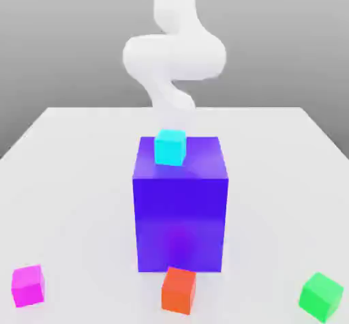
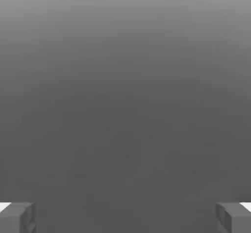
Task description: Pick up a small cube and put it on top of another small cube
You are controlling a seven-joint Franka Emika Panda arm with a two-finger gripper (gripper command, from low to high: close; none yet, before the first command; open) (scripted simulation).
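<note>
The small cube (image 1: 28, 285), plain magenta-pink, rests on the white table (image 1: 75, 179) at the front of the exterior view's left. My white arm (image 1: 174, 56) rises behind the big blue-violet block (image 1: 180, 213), far from that cube. In the hand view my gripper (image 2: 125, 218) is open. Its grey fingertips (image 2: 17, 217) stand wide apart with nothing between them, facing a plain grey background.
A cyan cube (image 1: 170, 146) sits on top of the big block, near its middle. An orange-red cube (image 1: 178, 290) lies just in front of the block. A green cube (image 1: 321, 295) sits at the front of the exterior view's right.
</note>
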